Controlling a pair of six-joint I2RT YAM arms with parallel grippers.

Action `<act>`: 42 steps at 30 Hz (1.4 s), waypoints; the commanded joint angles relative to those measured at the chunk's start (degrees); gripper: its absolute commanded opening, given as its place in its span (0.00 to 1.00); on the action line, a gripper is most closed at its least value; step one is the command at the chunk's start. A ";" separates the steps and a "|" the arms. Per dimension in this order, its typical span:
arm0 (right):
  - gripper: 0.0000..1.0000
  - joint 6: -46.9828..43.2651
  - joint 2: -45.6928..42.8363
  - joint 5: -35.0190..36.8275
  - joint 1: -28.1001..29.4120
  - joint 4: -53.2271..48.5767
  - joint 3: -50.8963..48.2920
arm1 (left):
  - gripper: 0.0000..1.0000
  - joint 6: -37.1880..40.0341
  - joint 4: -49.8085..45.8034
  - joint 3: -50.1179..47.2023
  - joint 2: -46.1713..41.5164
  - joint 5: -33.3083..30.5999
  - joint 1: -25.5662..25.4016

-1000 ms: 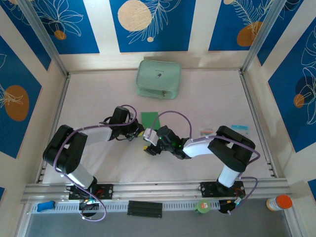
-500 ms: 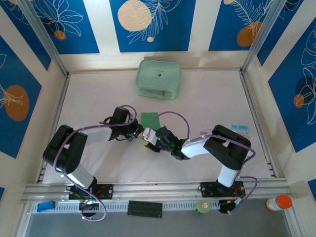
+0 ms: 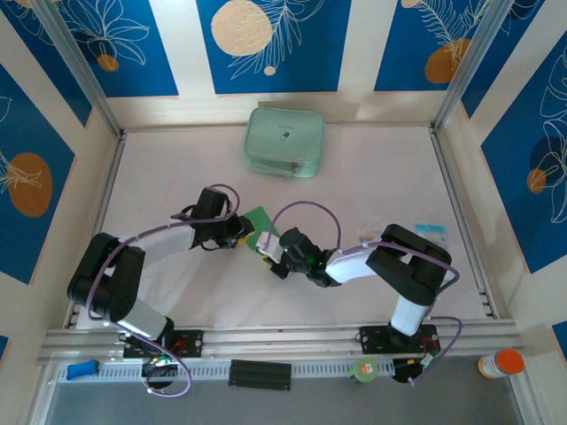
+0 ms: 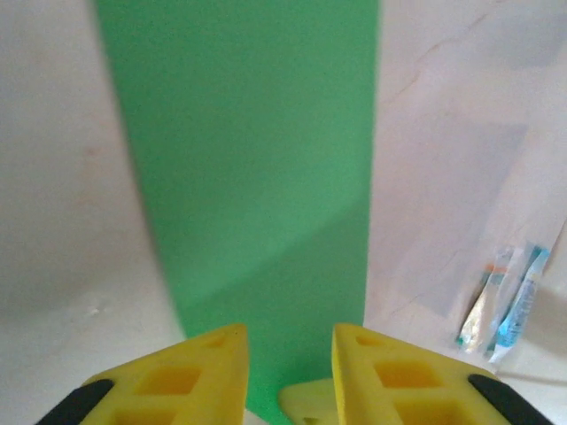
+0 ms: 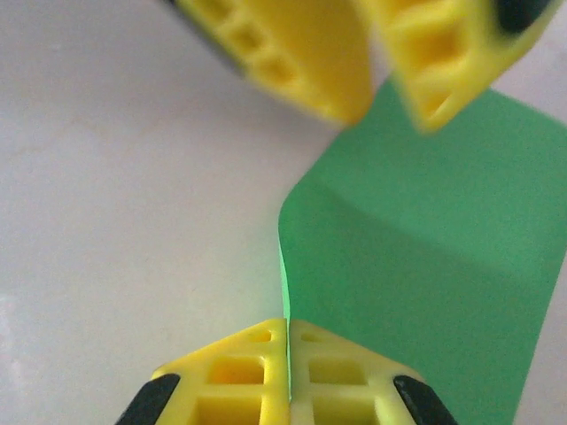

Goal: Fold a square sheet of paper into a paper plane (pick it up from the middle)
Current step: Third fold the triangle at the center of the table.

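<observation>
The square sheet of paper (image 3: 263,219) is bright green and lies mid-table between my two grippers. Its near edge curls up off the table. My right gripper (image 3: 269,251) is shut on that raised edge (image 5: 285,301), fingers pressed together with the paper (image 5: 425,257) between them. My left gripper (image 3: 244,232) is open at the sheet's left side. In the left wrist view its yellow fingertips (image 4: 217,359) stand apart over the green sheet (image 4: 248,159), with nothing pinched between them. The left fingers (image 5: 292,49) show at the top of the right wrist view.
A pale mint zip pouch (image 3: 284,142) sits at the back of the table. Small packets (image 3: 370,235) (image 4: 505,305) lie to the right of the paper, with a blue card (image 3: 431,230) beyond them. Side rails border the table.
My right gripper has shut on the paper's near edge. My left gripper has opened and drawn back a little to the left. The sheet's near edge now stands up.
</observation>
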 commanded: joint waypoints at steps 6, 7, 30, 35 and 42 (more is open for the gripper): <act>0.03 13.04 -2.90 -13.57 -3.91 -2.11 0.26 | 0.31 11.58 -5.87 9.42 4.37 0.69 -0.01; 0.02 13.77 -2.96 -13.90 -4.10 -2.40 0.54 | 0.31 12.03 -6.51 10.08 5.35 1.06 -0.01; 0.00 28.44 -1.56 -16.18 -6.16 -11.33 6.59 | 0.08 22.80 -18.86 21.16 20.70 -2.69 -1.88; 0.00 30.32 -0.38 -14.60 -6.53 -13.65 8.43 | 0.06 25.27 -20.65 22.83 22.81 -2.43 -2.33; 0.00 32.48 1.42 -11.75 -6.74 -16.79 10.47 | 0.04 26.91 -20.61 23.72 24.49 -1.04 -2.56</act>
